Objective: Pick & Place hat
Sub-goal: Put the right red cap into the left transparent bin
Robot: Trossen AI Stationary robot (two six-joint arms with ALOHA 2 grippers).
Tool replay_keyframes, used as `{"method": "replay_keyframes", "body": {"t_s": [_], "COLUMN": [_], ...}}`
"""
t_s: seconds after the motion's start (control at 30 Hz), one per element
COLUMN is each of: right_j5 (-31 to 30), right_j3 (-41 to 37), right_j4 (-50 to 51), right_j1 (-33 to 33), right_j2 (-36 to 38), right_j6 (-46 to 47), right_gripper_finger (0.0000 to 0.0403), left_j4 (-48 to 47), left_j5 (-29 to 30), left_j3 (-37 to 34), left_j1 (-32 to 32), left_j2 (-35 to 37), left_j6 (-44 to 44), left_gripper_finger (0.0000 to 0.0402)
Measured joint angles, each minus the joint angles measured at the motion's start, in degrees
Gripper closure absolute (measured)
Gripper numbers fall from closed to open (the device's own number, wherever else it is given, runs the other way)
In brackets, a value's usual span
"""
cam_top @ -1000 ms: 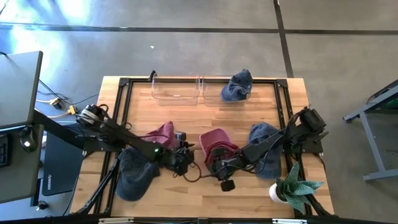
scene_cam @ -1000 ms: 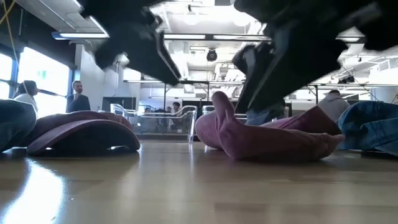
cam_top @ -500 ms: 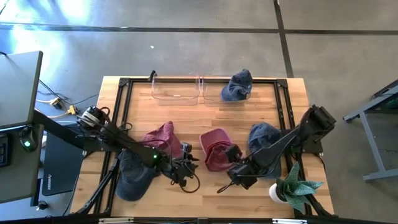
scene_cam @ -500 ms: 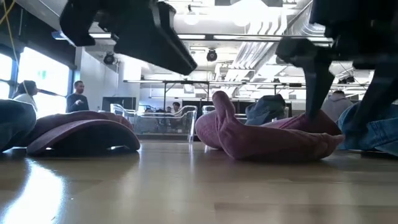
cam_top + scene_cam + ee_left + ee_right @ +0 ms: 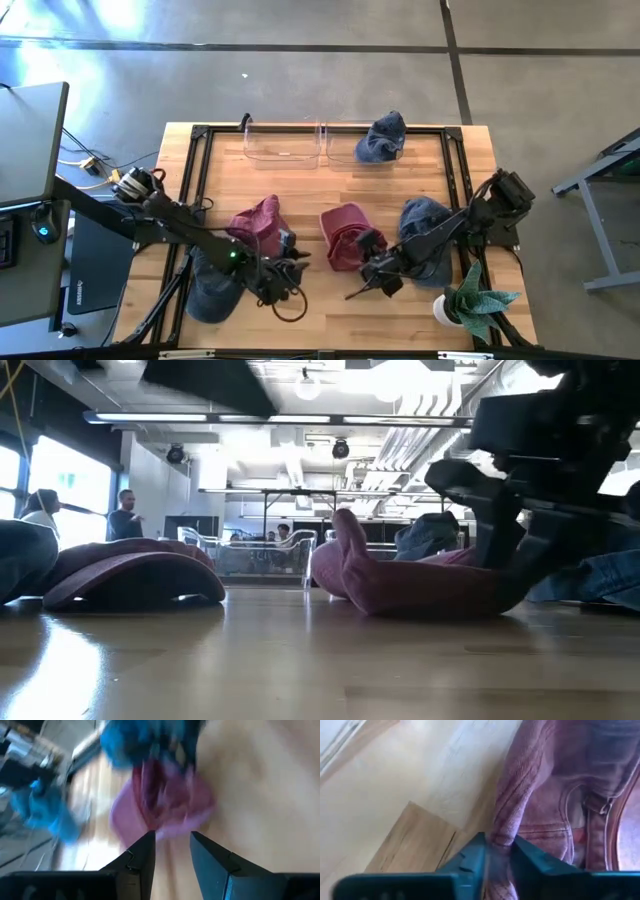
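The maroon hat (image 5: 347, 235) lies crumpled near the middle of the wooden table (image 5: 330, 310), slightly right of centre, with its strap and buckle showing in the right wrist view (image 5: 560, 805). The right gripper (image 5: 372, 268) sits at the hat's near right edge, its fingers (image 5: 470, 857) closed on a fold of the hat's fabric, which bunches up between them. In the low view the hat (image 5: 420, 580) rests on the tabletop with the right gripper (image 5: 520, 560) low against its right side. The left gripper (image 5: 283, 272) is just left of the hat, above bare wood, its jaws a little apart and holding nothing; its wrist view looks past the fingers (image 5: 142, 857) at the hat (image 5: 170, 805). Left of it lies a second maroon hat (image 5: 258, 218), and at the near left a blue denim hat (image 5: 212, 283) sits partly under the left arm. Another blue hat (image 5: 425, 225) lies to the right, under the right arm. At the far edge stand two clear bins (image 5: 282, 142), with a third blue hat (image 5: 382, 138) in the right-hand one. A small potted plant (image 5: 470, 300) stands at the near right corner. People show in the room beyond the table in the low view (image 5: 125, 515).
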State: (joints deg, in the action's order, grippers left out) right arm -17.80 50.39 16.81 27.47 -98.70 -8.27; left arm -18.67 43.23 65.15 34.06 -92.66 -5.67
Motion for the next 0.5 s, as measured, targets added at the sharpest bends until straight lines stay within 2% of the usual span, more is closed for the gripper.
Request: {"method": "replay_keyframes", "body": {"t_s": [0.13,0.23,0.33,0.43,0.5], "right_j5": [0.2,-1.2,-2.9,-3.5,-3.5], "right_j3": [1.3,3.8,7.2,11.4,14.0], "right_j4": [0.5,0.8,0.6,0.3,0.7], "right_j1": [-1.0,-1.6,-3.6,-7.4,-11.0], "right_j2": [0.7,2.5,5.3,9.4,11.9], "right_j6": [2.8,4.3,5.4,5.0,4.8], "right_gripper_finger": [0.0383,0.0381,0.0360,0.0355,0.0367], "left_j4": [-3.2,-8.8,-9.2,-12.0,-12.7], "left_j5": [2.8,5.1,7.9,12.4,14.9], "left_j3": [0.2,-0.1,0.1,-0.1,0.2], "left_j1": [1.2,3.5,5.6,8.9,10.5], "left_j2": [1.1,2.4,3.9,7.1,8.9], "left_j6": [3.4,6.1,6.8,8.6,10.5], "left_gripper_finger": [0.0285,0.0285,0.0285,0.0285,0.0285]}}
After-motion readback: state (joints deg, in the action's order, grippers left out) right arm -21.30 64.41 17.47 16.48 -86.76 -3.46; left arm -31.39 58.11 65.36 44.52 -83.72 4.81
